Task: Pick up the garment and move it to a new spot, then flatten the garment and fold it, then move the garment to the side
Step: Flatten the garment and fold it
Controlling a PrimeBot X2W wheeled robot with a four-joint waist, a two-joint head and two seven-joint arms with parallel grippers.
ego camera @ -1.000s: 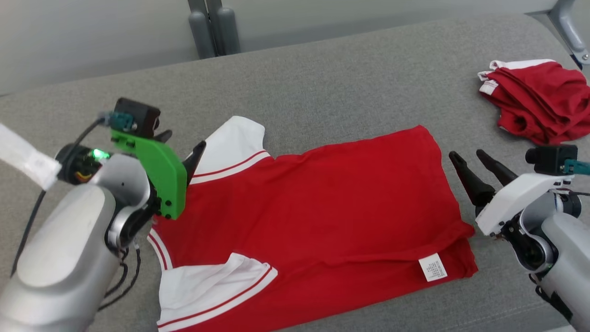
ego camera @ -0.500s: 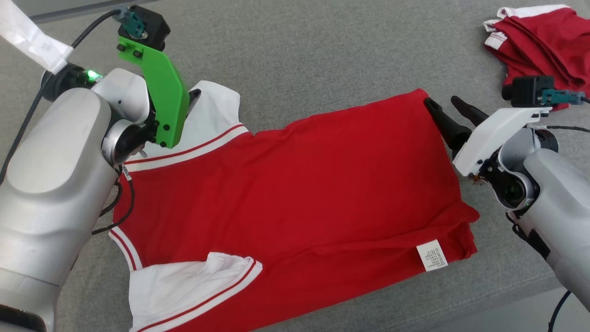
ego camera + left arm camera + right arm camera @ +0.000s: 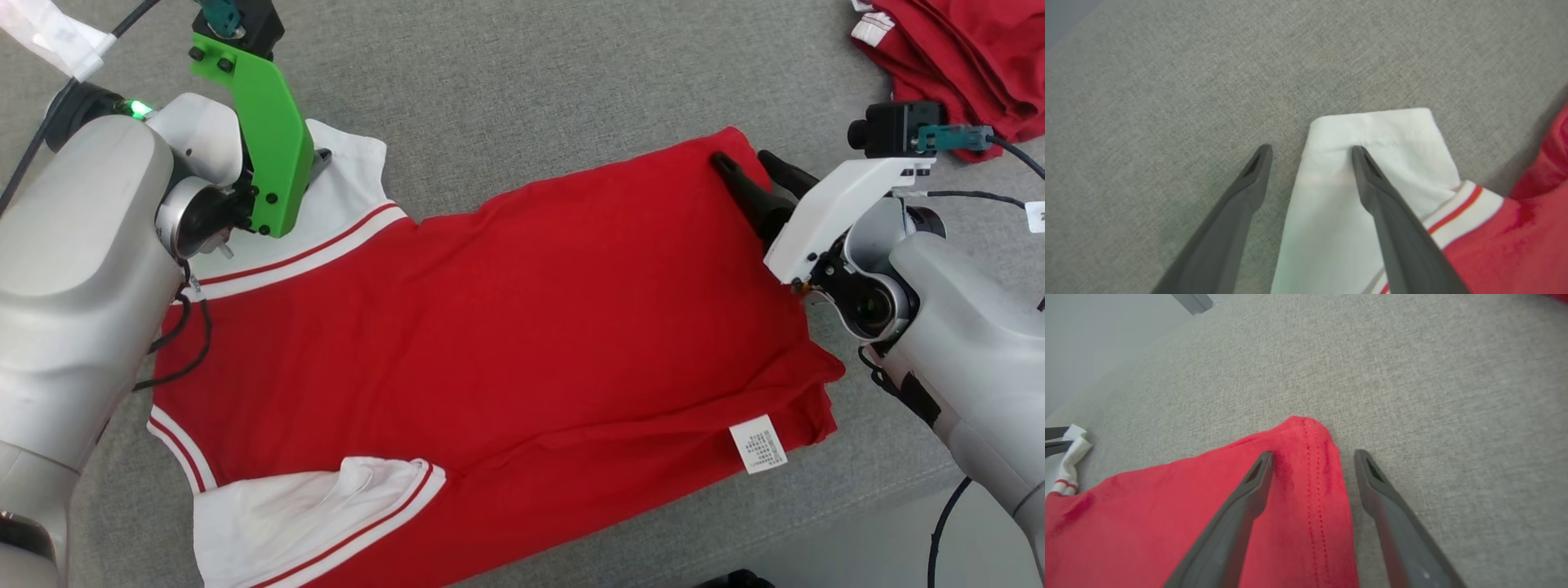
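Note:
The garment [image 3: 506,327], a red shirt with white red-striped sleeves, lies folded lengthwise on the grey padded surface [image 3: 531,90]. My left gripper [image 3: 320,157] is open at the far left, low over the far white sleeve [image 3: 1372,134]. One of its fingers [image 3: 1392,220] lies over the sleeve cloth and the other [image 3: 1237,204] is over bare grey fabric. My right gripper [image 3: 743,161] is open at the garment's far right corner. Its own view shows the gripper [image 3: 1313,454] straddling the stitched hem corner [image 3: 1310,433], nothing pinched.
A second red and white garment [image 3: 963,49] lies crumpled at the far right. A white care label [image 3: 759,445] sticks out at the near right hem. The surface's front edge [image 3: 890,523] runs close along the near right. A grey metal frame [image 3: 1192,301] stands beyond the surface.
The head camera has tilted down. My right gripper has moved left, from beside the garment onto its far right corner. My left gripper has moved out along the far sleeve. Both stay open.

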